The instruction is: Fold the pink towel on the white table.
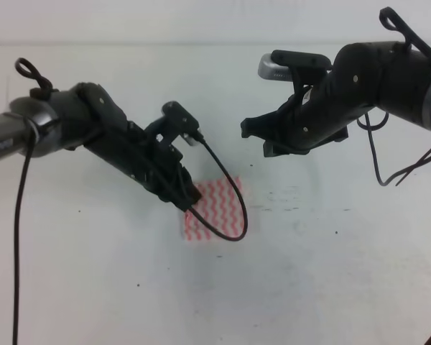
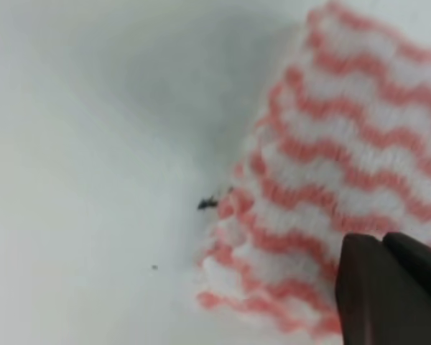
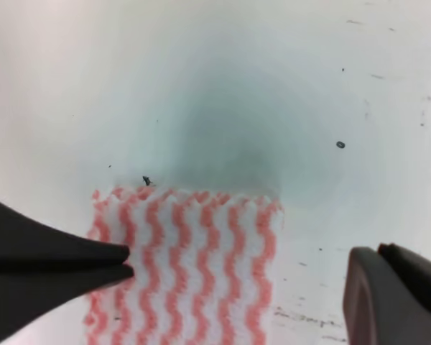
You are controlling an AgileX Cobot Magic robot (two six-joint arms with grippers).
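Observation:
The pink towel [image 1: 219,205] lies flat on the white table [image 1: 330,280] as a small, roughly square patch with layered edges. My left gripper [image 1: 189,195] is down at the towel's left edge. In the left wrist view only one dark finger [image 2: 388,287] shows, far to the right and resting over the towel [image 2: 345,144], so the jaws stand apart. My right gripper [image 1: 257,138] hovers above and to the right of the towel. It is open in the right wrist view [image 3: 241,264], holding nothing, with the towel [image 3: 187,266] below between its fingers.
A black cable [image 1: 238,208] from the left arm hangs in a loop across the towel. More cables [image 1: 377,162] dangle under the right arm. Small dark specks [image 3: 340,144] and scuffs mark the table [image 3: 287,86].

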